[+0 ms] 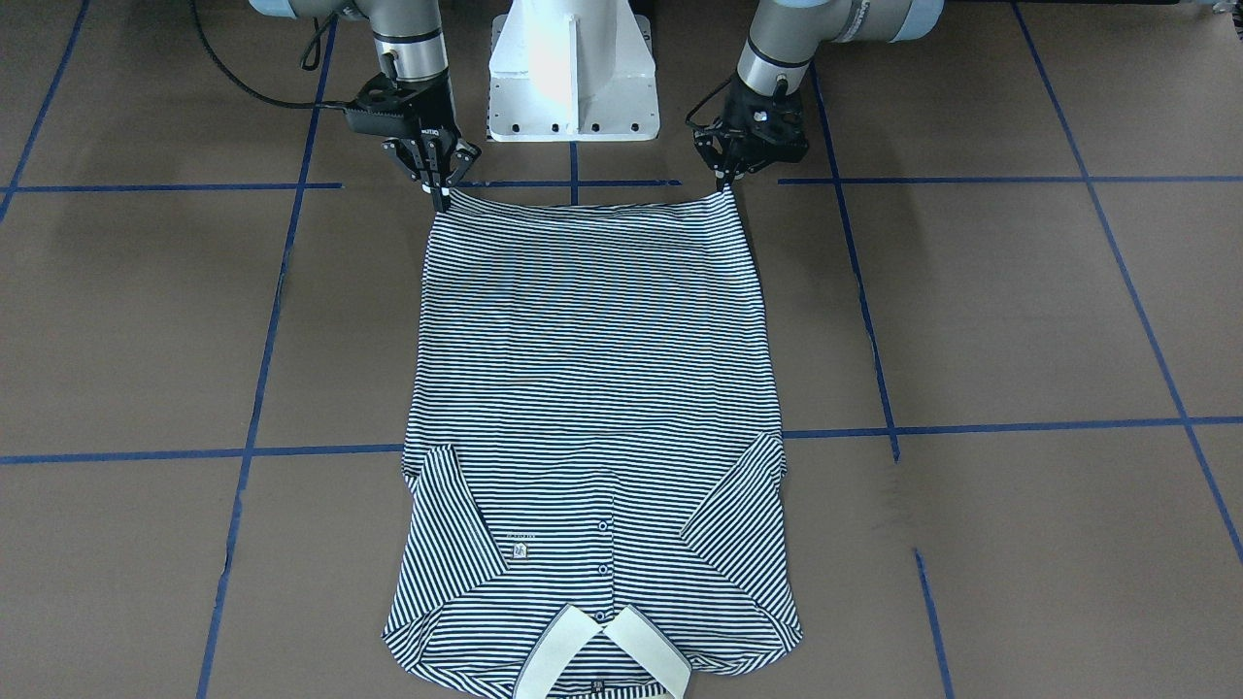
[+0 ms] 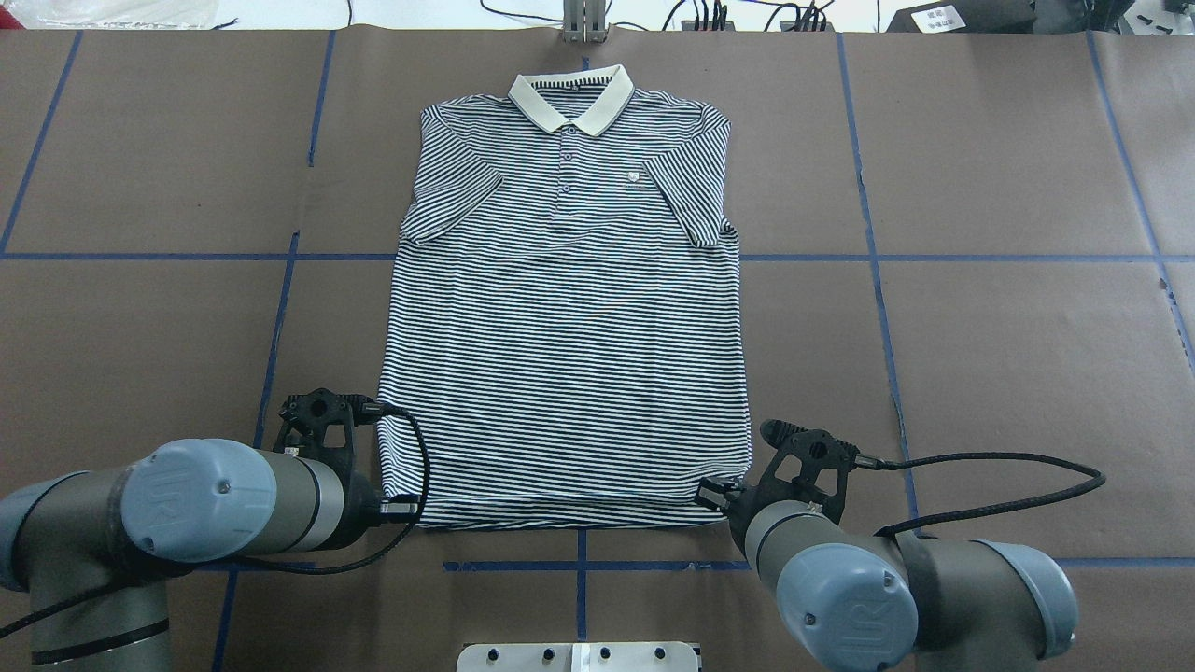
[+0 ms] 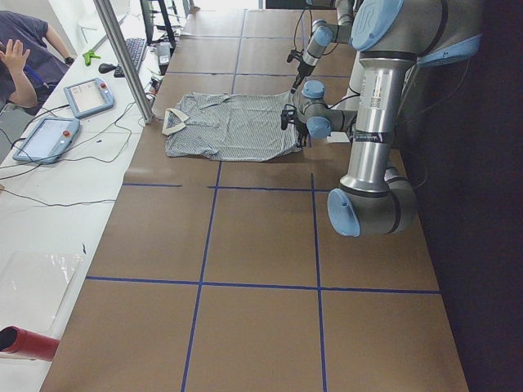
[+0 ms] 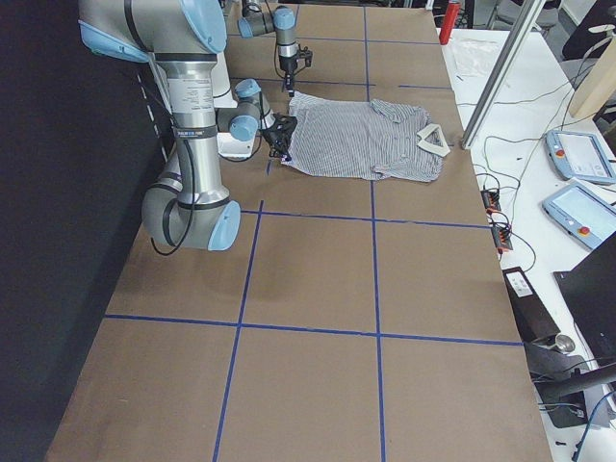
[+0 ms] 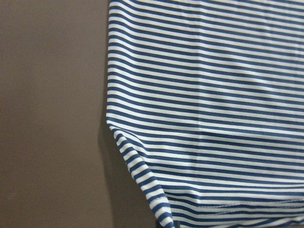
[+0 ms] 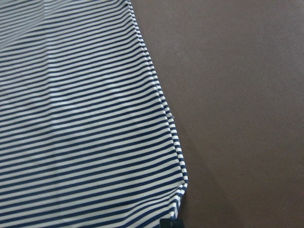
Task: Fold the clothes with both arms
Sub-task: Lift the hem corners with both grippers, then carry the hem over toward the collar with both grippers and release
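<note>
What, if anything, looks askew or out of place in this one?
Nothing stands out. The polo shirt lies flat and straight, both sleeves folded inward, collar far from the robot. The left gripper and right gripper each pinch a hem corner; only slight puckering there.

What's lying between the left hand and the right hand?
Only the bottom hem of the polo shirt, stretched from the right hand to the left hand; the front-facing view shows it.

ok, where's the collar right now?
Overhead view: the collar lies top centre, at the polo shirt's far end, near the table's back edge.
</note>
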Controlling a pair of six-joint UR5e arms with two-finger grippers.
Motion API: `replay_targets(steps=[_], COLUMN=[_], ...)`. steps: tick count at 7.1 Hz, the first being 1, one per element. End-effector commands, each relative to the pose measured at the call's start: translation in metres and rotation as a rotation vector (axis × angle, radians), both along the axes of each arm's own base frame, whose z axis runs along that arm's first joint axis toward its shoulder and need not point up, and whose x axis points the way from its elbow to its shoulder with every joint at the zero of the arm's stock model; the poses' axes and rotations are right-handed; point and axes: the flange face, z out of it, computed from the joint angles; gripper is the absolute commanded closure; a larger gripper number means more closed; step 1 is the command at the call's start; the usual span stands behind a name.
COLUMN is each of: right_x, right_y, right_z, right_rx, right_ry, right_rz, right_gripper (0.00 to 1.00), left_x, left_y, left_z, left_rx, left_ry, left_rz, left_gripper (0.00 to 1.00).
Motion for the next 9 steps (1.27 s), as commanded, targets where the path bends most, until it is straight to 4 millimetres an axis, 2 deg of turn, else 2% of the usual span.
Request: replay_targets(steps=[1,2,3,4,5,6,7,8,9], right_x=[0.099,0.149,0.188,0.19,0.185,0.172,0.16,0.158,0.159], right_y=[0.013,0.025,0.027,0.024,0.021,0.002,-0.032,-0.071,-0.118], right_z=[-0.071,-0.093,-0.103,-0.106,-0.106,-0.109,-0.121,-0.116,-0.115], right_rx=[-0.053,-0.076,-0.113,-0.132,-0.129,-0.122,-0.081,-0.075,-0.087], right_ry=[-0.027,-0.045,-0.055,-0.059,-0.053,-0.038,-0.023,0.022,0.049], right_rz=[-0.04,-0.069,-0.084,-0.088,-0.088,-0.054,-0.015,0.004,0.017], right_gripper=[1.0,1.0,1.0,1.0,1.0,1.0,1.0,1.0,1.0], left_x=[-0.067,-0.1,-0.134,-0.151,-0.142,-0.131,-0.13,-0.13,-0.121], left_y=[0.019,0.02,0.017,0.011,0.007,-0.016,-0.057,-0.095,-0.132], left_z=[-0.088,-0.123,-0.145,-0.148,-0.149,-0.147,-0.144,-0.141,-0.129], left_rx=[-0.033,-0.047,-0.056,-0.069,-0.05,0.009,0.051,0.083,0.104], left_ry=[0.013,0.021,0.038,0.05,0.044,0.008,-0.036,-0.068,-0.084], left_rz=[0.042,0.035,0.012,-0.001,0.016,0.024,-0.006,-0.036,-0.064], left_gripper=[1.0,1.0,1.0,1.0,1.0,1.0,1.0,1.0,1.0])
